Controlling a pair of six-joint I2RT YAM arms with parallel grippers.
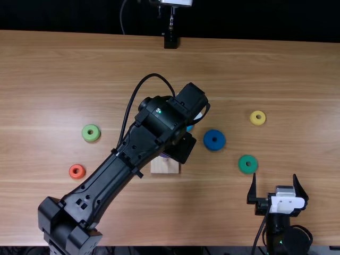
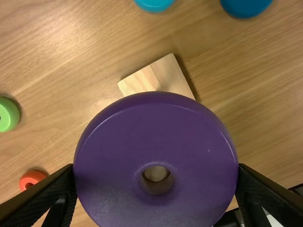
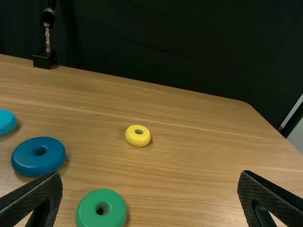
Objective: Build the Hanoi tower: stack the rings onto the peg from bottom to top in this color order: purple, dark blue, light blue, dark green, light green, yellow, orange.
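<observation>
The left gripper [image 1: 182, 147] is over the middle of the table [image 1: 79, 58], closed on the purple ring [image 2: 111, 146], with one finger pressed to each side of its rim. In the left wrist view the ring sits between those fingers, above the base [image 1: 165, 166] and covering part of it, and a pale round patch shows through its hole; I can't tell from this how the hole lines up with the peg. The right gripper [image 1: 274, 176] is by the near edge, right of the middle, its two fingers spread wide. The other rings lie flat on the wood, apart from one another. In the top view the light green ring [image 1: 91, 128] is left of the base, and the orange ring [image 1: 73, 171] is nearer the near edge, also to the left. The light blue ring [image 1: 190, 128] lies beyond the base, partly hidden by the left arm [image 1: 106, 186], with the dark blue ring [image 1: 214, 146] near it on the right. Farther right are the dark green ring [image 1: 248, 158], just beyond the right gripper, and the yellow ring [image 1: 254, 118], farther back. A black stand [image 1: 170, 41] is at the far edge
</observation>
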